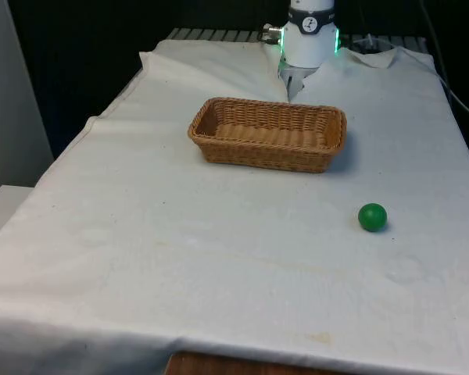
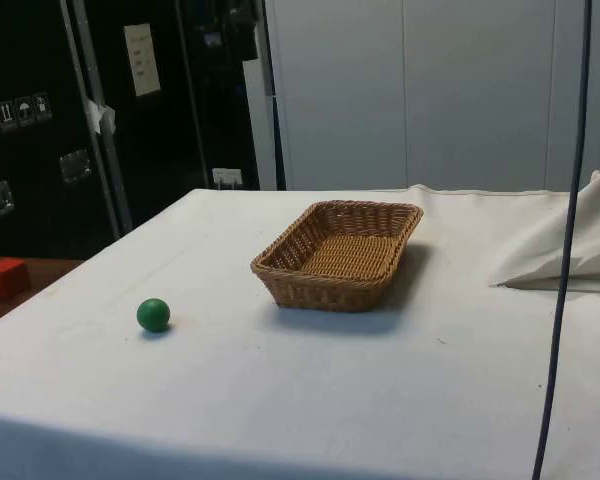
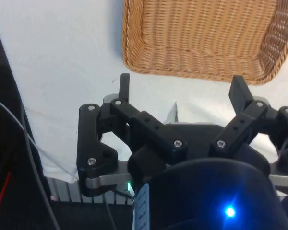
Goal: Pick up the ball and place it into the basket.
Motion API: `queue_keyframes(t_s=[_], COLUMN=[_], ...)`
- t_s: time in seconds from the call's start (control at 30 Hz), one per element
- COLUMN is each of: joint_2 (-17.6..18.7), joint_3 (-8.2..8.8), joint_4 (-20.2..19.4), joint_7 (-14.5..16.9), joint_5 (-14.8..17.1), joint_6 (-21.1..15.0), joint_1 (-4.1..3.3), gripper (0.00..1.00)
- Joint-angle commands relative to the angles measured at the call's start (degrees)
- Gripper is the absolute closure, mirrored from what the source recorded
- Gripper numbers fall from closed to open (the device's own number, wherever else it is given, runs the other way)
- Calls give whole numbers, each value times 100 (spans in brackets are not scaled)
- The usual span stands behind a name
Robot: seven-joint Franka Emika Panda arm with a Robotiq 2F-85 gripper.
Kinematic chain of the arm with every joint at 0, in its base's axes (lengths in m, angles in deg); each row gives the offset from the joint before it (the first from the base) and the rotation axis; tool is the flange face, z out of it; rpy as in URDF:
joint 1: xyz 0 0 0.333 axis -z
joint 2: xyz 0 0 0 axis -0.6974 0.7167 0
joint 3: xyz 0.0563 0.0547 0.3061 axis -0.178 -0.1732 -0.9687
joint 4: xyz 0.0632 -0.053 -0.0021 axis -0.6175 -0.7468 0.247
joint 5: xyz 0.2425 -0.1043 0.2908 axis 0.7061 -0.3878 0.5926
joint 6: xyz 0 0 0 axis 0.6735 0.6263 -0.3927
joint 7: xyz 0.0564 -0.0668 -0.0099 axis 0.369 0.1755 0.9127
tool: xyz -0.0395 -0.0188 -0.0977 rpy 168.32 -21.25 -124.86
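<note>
A small green ball (image 1: 372, 216) lies on the white cloth towards the front view's right, well in front of the basket. The oblong wicker basket (image 1: 266, 153) stands near the table's middle with nothing inside. From the side the ball (image 2: 153, 314) lies to the left of the basket (image 2: 320, 291), a good gap between them. My gripper (image 3: 181, 84) hangs open above the cloth just outside the basket's (image 3: 192, 73) far rim, its black fingers (image 3: 124, 82) wide apart and holding nothing. The ball is far from the gripper.
The cloth is bunched into folds (image 2: 565, 255) at the robot's end of the table. A dark cable (image 2: 563, 250) hangs down in the side view. A red block (image 2: 5, 277) sits off the table, beyond the ball's side.
</note>
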Motion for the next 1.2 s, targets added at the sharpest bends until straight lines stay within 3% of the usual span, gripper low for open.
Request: queue_keyframes(t_s=[0.0, 0.43, 1.17], joint_2=[97, 842, 1570], joint_3=[-23, -332, -676], joint_4=[80, 642, 682], joint_7=[-52, -321, -435], joint_5=[29, 80, 269], joint_6=[-17, -252, -1220], joint_1=[-23, -29, -29], gripper=[0, 0, 0])
